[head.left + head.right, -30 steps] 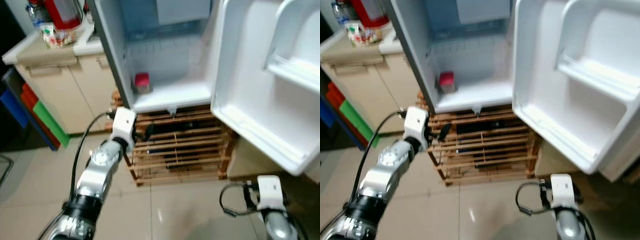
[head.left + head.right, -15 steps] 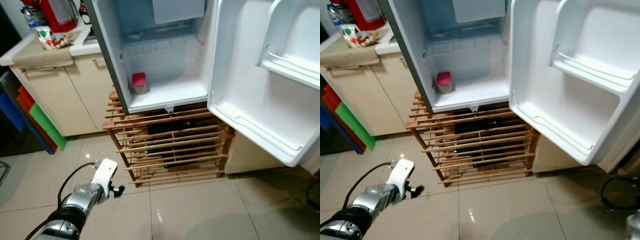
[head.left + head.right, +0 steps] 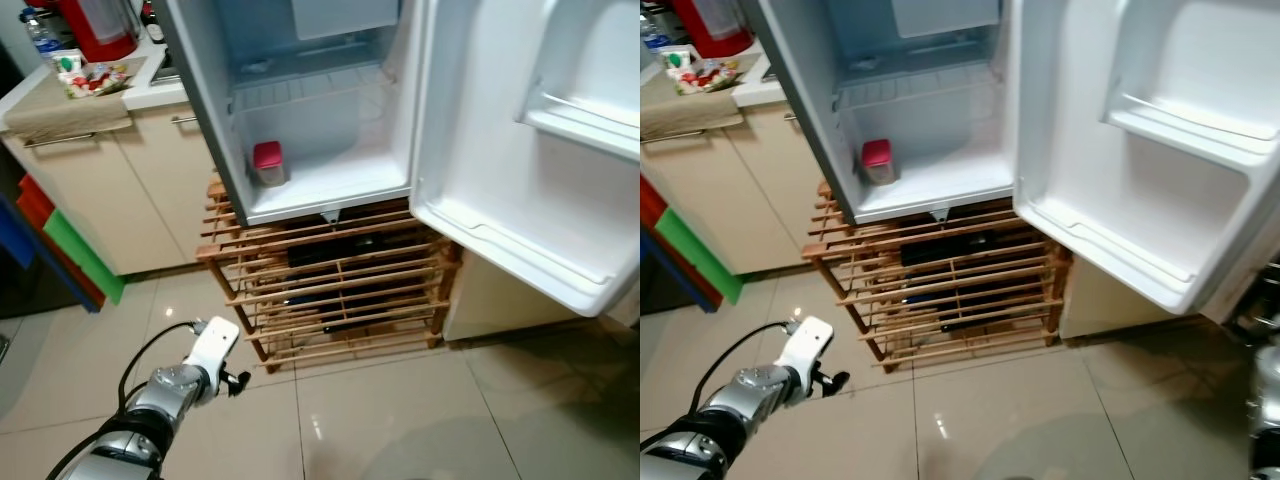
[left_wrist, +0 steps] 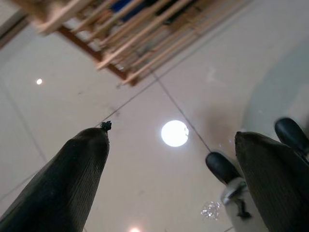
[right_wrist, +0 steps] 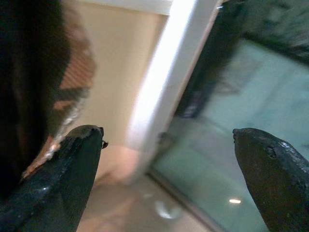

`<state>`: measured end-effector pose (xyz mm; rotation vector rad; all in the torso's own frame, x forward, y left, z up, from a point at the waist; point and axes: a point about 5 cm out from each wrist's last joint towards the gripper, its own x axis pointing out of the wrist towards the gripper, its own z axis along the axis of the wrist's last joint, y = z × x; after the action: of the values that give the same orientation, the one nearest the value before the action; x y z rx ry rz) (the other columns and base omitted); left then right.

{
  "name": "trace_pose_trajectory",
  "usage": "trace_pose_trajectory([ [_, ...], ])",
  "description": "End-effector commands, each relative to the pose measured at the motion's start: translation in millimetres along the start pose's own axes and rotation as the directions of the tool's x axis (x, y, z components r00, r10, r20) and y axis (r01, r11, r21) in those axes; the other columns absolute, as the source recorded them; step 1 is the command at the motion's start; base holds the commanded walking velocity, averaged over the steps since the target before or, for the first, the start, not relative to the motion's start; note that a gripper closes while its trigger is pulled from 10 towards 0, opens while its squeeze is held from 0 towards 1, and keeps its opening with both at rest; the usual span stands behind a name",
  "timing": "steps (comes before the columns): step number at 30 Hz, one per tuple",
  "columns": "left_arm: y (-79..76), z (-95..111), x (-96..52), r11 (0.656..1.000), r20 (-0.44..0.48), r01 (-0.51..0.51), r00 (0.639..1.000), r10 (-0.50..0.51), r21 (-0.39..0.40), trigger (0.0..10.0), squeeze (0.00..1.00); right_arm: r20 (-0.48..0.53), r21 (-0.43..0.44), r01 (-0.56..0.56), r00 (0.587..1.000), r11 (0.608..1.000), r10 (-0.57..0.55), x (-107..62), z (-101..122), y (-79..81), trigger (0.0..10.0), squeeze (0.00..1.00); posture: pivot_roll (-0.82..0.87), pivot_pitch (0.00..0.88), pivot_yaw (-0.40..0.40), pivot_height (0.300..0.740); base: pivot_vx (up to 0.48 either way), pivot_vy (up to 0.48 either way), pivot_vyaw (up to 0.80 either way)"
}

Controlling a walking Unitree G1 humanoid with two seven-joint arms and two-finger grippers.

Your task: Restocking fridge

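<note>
The fridge stands open at frame top, its upper part cut off; one red-lidded jar sits inside. Both the left gripper and right gripper gape empty.

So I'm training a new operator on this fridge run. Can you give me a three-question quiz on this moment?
1. True or false: the fridge door stands open.
2. What sits on the fridge floor? A) a red-lidded container B) a milk carton C) a green apple
3. Fill in: the fridge rests on a wooden ____.

Key: 1 true. 2 A, the red-lidded container at the left wall. 3 rack. The left claw hangs low over the floor tiles, open and empty.
</note>
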<state>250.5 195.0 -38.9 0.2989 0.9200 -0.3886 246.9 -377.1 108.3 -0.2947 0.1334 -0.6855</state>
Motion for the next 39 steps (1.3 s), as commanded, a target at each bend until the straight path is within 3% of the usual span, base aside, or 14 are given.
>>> trace_pose_trajectory([
  [1,1.9,-1.9,-0.6,1.000,-0.006,-0.002,1.000,0.002,0.022,10.0,0.00,0.057,0.064,-0.246,0.968,0.967,0.243,-12.0,11.4,43.6,10.0,0.00,-0.20,0.000,0.134,0.740,0.000,0.000,0.00],
  [4,1.3,-4.2,-0.5,0.999,-0.017,0.002,1.000,-0.002,0.033,10.0,0.00,0.070,0.124,-0.419,0.908,0.899,0.413,-31.6,13.7,68.7,10.0,0.00,-0.21,0.000,0.135,0.740,0.000,0.000,0.00],
  [6,0.0,-8.0,-0.2,0.999,-0.032,0.003,0.999,-0.001,0.053,10.0,0.00,0.099,0.203,-0.616,0.786,0.761,0.610,-56.1,20.8,92.0,10.0,0.00,-0.21,0.000,0.138,0.740,0.000,0.000,0.00],
  [8,-2.2,-12.6,0.1,0.997,-0.047,0.007,0.999,-0.004,0.071,10.0,0.00,0.096,0.252,-0.795,0.589,0.553,0.803,-87.8,24.8,107.3,10.0,0.00,-0.21,0.000,0.138,0.740,0.000,0.000,0.00],
  [11,-5.2,-17.7,0.6,0.996,-0.060,0.012,0.998,-0.006,0.088,10.0,0.00,0.048,0.298,-0.866,0.433,0.401,0.900,-108.0,17.6,105.0,10.0,0.00,-0.21,0.000,0.131,0.740,0.000,0.000,0.00],
  [15,-10.7,-30.3,1.0,0.993,-0.096,0.010,0.995,0.002,0.122,10.0,0.00,-0.040,0.330,-0.897,0.298,0.294,0.954,-121.5,-1.4,93.1,10.0,0.00,-0.21,0.000,0.128,0.740,0.000,0.000,0.00],
  [22,-29.2,-70.3,-1.5,0.989,-0.210,0.028,0.978,0.004,0.145,10.0,0.00,-0.190,0.199,-0.738,0.616,0.644,0.765,-82.6,-18.7,80.6,10.0,0.00,-0.20,0.000,0.119,0.740,0.000,0.000,0.00],
  [28,-33.1,-65.3,1.1,0.993,-0.169,-0.010,0.985,0.031,0.122,10.0,0.00,-0.118,0.105,-0.593,0.790,0.798,0.602,-62.7,-8.2,80.1,10.0,0.00,-0.18,0.000,0.113,0.740,0.000,0.000,0.00],
  [32,-19.3,-33.4,4.2,0.970,-0.011,-0.163,0.986,0.168,0.182,10.0,0.00,-0.051,0.119,-0.559,0.822,0.821,0.567,-65.5,1.9,94.2,10.0,0.00,-0.18,0.000,0.107,0.740,0.000,0.000,0.00],
  [35,18.9,61.5,-11.6,0.965,0.428,-0.249,0.866,0.258,-0.079,10.0,0.00,0.047,0.115,-0.617,0.786,0.779,0.616,-81.0,15.5,126.8,10.0,0.00,-0.16,0.000,0.084,0.740,0.000,0.000,0.00],
  [36,18.9,61.5,-11.6,0.965,0.428,-0.249,0.866,0.258,-0.079,10.0,0.00,0.047,0.115,-0.617,0.786,0.779,0.616,-81.0,15.5,126.8,10.0,0.00,-0.16,0.000,0.084,0.740,0.000,0.000,0.00],
  [37,21.4,114.4,-30.3,0.968,0.641,-0.184,0.726,0.249,-0.168,10.0,0.00,0.075,0.122,-0.628,0.778,0.769,0.623,-83.8,20.2,135.3,10.0,0.00,-0.16,0.000,0.078,0.740,0.000,0.000,0.00],
  [38,21.4,114.4,-30.3,0.968,0.641,-0.184,0.726,0.249,-0.168,10.0,0.00,0.075,0.122,-0.628,0.778,0.769,0.623,-83.8,20.2,135.3,10.0,0.00,-0.16,0.000,0.078,0.740,0.000,0.000,0.00],
  [39,17.2,151.5,-52.5,0.966,0.765,-0.113,0.591,0.255,-0.234,10.0,0.00,0.094,0.127,-0.634,0.773,0.763,0.627,-83.9,24.0,139.3,10.0,0.00,-0.16,0.000,0.067,0.740,0.000,0.000,0.00],
])
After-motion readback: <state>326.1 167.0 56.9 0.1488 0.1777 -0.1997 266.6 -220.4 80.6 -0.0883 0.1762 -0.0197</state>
